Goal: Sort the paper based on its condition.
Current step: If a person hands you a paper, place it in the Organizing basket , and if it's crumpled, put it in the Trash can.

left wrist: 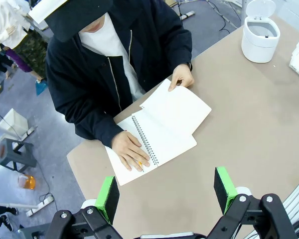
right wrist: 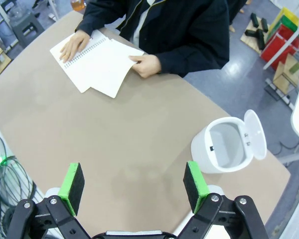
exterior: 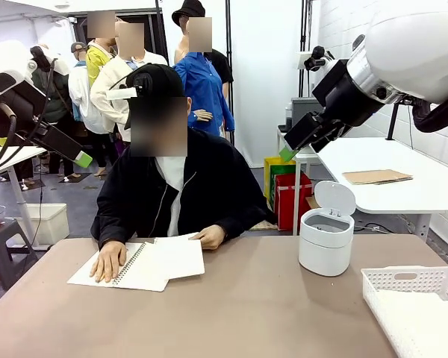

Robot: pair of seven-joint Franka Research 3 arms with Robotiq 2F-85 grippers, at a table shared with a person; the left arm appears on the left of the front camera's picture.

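From where I stand the sorting looks barely begun. The long brown table [exterior: 246, 313] is mostly bare, and the person [exterior: 172, 194] seated at its far side is the only one busy with anything. At the near right corner sits a white slotted basket [exterior: 414, 306]; white paper already lies in it. A little farther back on the right stands a round white bin [exterior: 326, 242] with its lid flipped up, and from above it looks empty. At the far left, in front of the person, an open spiral notebook [left wrist: 159, 144] lies flat with one hand [exterior: 108, 261] pressed on its left page. The paper [left wrist: 177, 107], a single white sheet, lies askew over the notebook's right page, and the person's other hand [exterior: 209, 237] pinches its far edge. So this sheet has not been put anywhere yet, and I would say its sorting is left to do. Both arms hang high above the table, well apart from the sheet. The left gripper [left wrist: 166, 191] has its green pads spread wide with nothing between them, and the right gripper [right wrist: 133, 185] is likewise wide apart, holding and touching nothing.
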